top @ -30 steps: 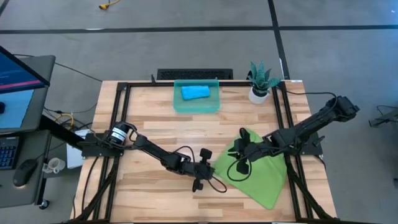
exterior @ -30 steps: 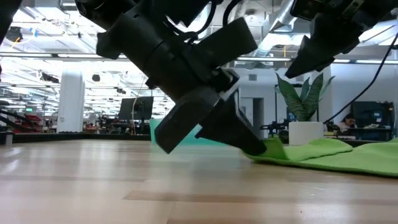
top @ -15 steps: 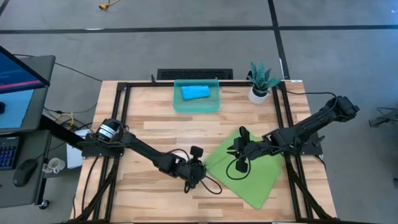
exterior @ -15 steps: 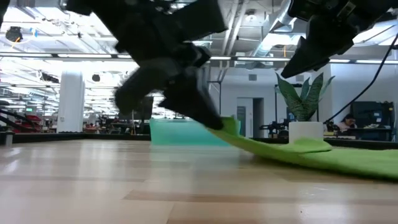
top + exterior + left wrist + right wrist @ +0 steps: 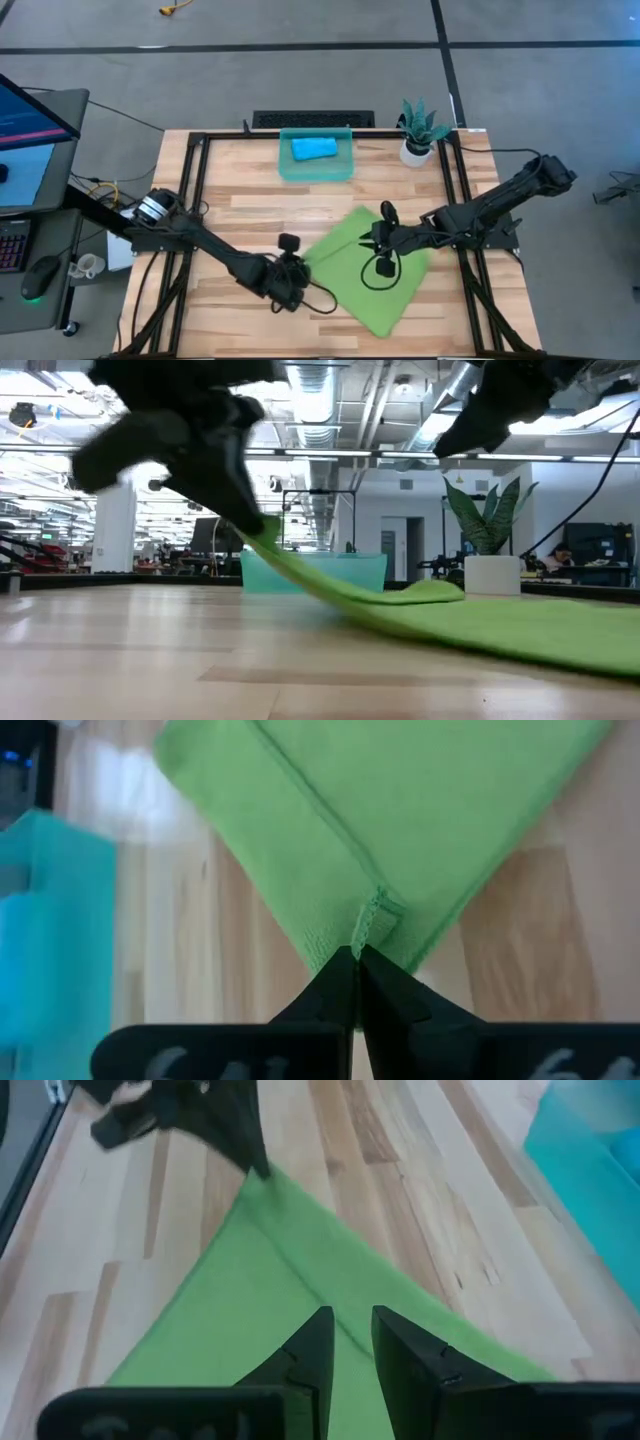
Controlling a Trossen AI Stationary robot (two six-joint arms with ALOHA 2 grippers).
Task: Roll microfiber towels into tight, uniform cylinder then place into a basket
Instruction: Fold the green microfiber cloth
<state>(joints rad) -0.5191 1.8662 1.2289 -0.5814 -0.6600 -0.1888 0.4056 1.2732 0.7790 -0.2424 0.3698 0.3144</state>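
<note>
A corner of the lime-green towel (image 5: pixel 372 270), spread on the worktop (image 5: pixel 240 210), is being pinched by the left hand (image 5: pixel 293 262); the right hand (image 5: pixel 372 233), fingers slightly parted, is being held above it.

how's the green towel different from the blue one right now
The green towel lies spread out on the table, while the blue towel is bundled small inside the basket. The green one covers far more area. The left end effector pinches a corner of the green towel and lifts it; nothing touches the blue one. The right end effector hovers open above the green towel. Both are soft cloths.
</note>
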